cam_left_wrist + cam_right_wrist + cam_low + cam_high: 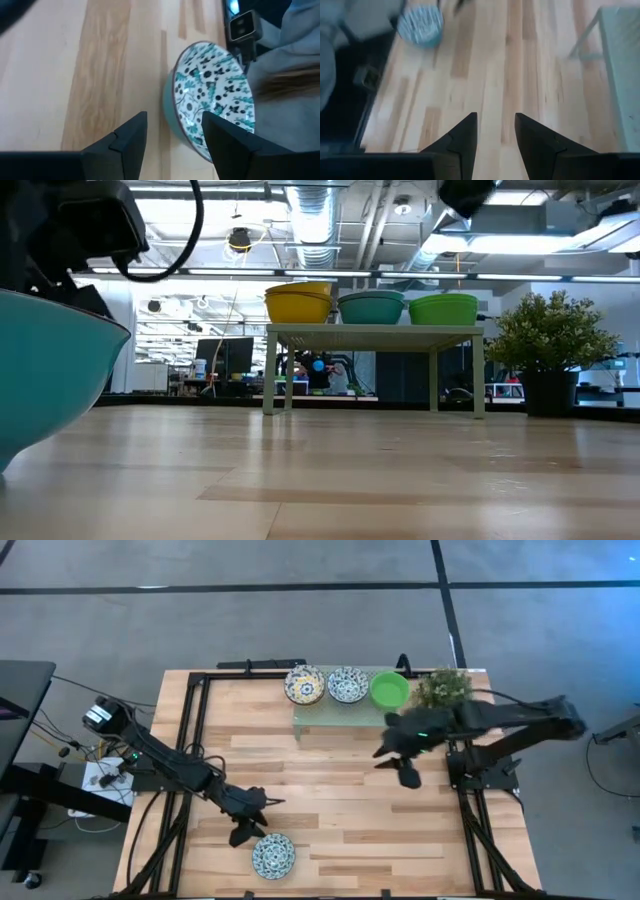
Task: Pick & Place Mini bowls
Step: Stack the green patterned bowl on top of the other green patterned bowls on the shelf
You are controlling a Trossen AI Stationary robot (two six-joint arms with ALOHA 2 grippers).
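Note:
A patterned mini bowl [273, 856] sits on its base near the table's near edge; the left wrist view shows its white, blue-green ornamented inside [215, 95], and it fills the low view's left [45, 370]. My left gripper [252, 816] hovers open just beyond it, touching nothing. Three bowls stand on the pale-green rack [345, 708]: a yellow-blue patterned one [304, 686], a blue patterned one [347, 685] and a plain green one [389, 690]. My right gripper [395, 765] is partly closed over bare table in front of the rack.
A bushy potted plant [443, 687] stands at the rack's right end. Black frame rails [190, 740] run along the table's left and right sides [470, 810]. Bare wood [340, 790] lies between the two grippers.

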